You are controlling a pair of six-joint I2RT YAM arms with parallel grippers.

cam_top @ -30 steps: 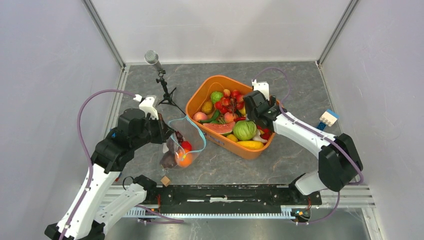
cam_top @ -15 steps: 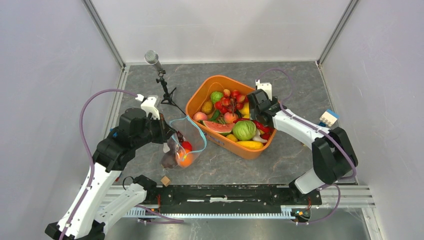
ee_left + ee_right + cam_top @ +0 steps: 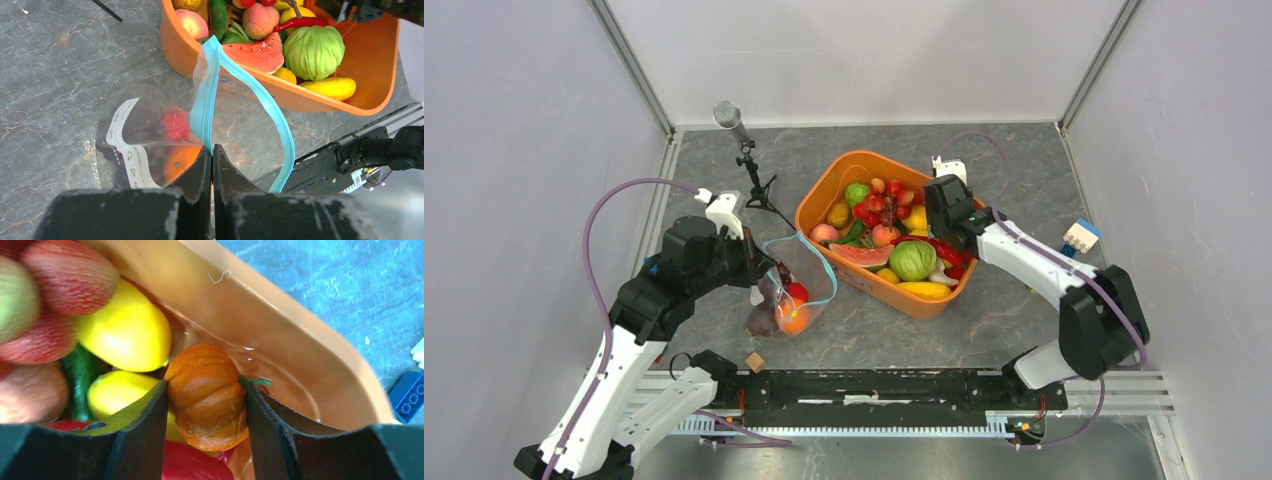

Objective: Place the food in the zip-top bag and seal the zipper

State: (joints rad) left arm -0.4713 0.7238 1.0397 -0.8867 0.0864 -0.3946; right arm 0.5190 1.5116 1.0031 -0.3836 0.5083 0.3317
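Note:
The clear zip-top bag [image 3: 789, 285] lies left of the orange bin [image 3: 824, 185], its teal zipper [image 3: 819, 262] gaping open. An orange fruit [image 3: 792, 318] and a red piece [image 3: 796, 291] lie inside. My left gripper [image 3: 212, 150] is shut on the bag's mouth edge at the zipper [image 3: 202, 105]; the white label [image 3: 127, 145] faces it. My right gripper [image 3: 206, 390] is down in the bin's far right corner, shut on a small orange pumpkin [image 3: 206, 392]. Yellow [image 3: 127, 332] and red pieces surround it.
The bin holds many toy foods, among them a green cabbage [image 3: 912, 260], a watermelon slice [image 3: 861, 254] and a yellow squash [image 3: 924, 289]. A microphone on a tripod [image 3: 746, 160] stands left of the bin. A wooden cube [image 3: 755, 361] lies near the front rail. Blue and white blocks [image 3: 1081, 237] lie at the right.
My right gripper has closed on the small orange pumpkin. The left arm and bag have not moved.

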